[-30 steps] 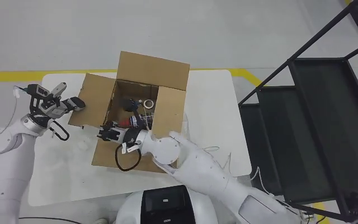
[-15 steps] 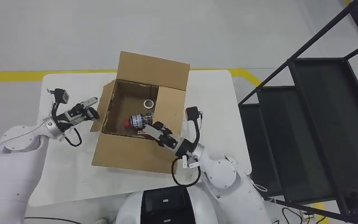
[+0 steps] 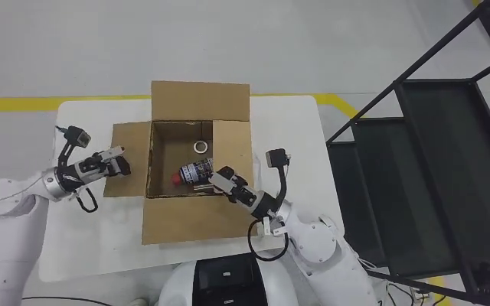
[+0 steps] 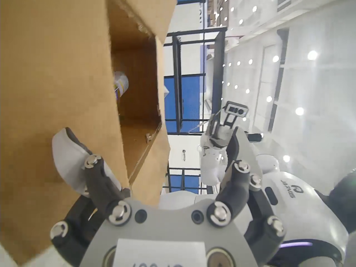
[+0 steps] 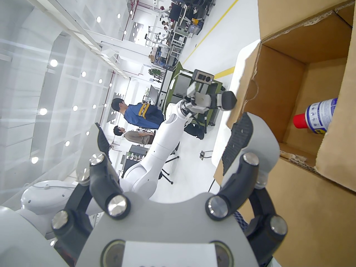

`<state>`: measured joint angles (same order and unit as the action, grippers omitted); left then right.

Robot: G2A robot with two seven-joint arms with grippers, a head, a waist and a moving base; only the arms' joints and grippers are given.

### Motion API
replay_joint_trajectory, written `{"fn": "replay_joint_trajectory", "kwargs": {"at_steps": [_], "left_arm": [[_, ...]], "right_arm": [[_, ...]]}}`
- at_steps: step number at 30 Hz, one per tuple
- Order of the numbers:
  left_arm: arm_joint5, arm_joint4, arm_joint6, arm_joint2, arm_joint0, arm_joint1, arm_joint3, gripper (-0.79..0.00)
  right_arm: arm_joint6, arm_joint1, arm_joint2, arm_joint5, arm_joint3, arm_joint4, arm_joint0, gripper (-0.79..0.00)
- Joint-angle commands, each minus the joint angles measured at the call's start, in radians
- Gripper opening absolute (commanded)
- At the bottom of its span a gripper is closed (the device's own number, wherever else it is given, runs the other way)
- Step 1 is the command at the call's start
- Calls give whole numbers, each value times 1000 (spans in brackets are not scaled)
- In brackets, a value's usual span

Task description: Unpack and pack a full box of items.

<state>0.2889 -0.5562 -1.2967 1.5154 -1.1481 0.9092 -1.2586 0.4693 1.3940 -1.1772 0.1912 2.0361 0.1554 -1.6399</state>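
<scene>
Box (image 3: 187, 222) newly square-on atop table (image 3: 291, 130), left fingers (image 4: 69, 155) and right fingers (image 5: 250, 133) wide, yellow floor line (image 3: 76, 102) behind.

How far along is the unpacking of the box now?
Done: the brown cardboard box has its flaps open. In hand: nothing; the left hand is open at its side flap, the right hand open at the box's rim. Left: the red-capped spray can and the white tape roll lie inside, not yet unpacked.
</scene>
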Motion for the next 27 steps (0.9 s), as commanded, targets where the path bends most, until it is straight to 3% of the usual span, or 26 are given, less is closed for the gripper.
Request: {"fn": "replay_joint_trajectory", "kwargs": {"at_steps": [1,4,7,13,21,27], "left_arm": [[-13,-87,-24,41,-5,-4,-46,0],[-37,-144,-53,71,-7,-8,-136,0],[-67,-107,-59,41,12,-8,-228,0],[-105,-21,19,-145,85,17,-338,0],[-92,86,191,-442,213,82,-226,0],[0,208,303,-567,293,125,-104,0]], "right_arm": [[20,-3,0,11,-9,-14,1,0],[41,-8,-7,31,-29,-38,1,0],[80,-13,-13,59,-53,-90,8,0],[73,-23,-60,96,-78,-143,-10,0],[60,-37,-106,114,-72,-170,-56,0],[64,-46,-131,120,-80,-190,-70,0]]}}
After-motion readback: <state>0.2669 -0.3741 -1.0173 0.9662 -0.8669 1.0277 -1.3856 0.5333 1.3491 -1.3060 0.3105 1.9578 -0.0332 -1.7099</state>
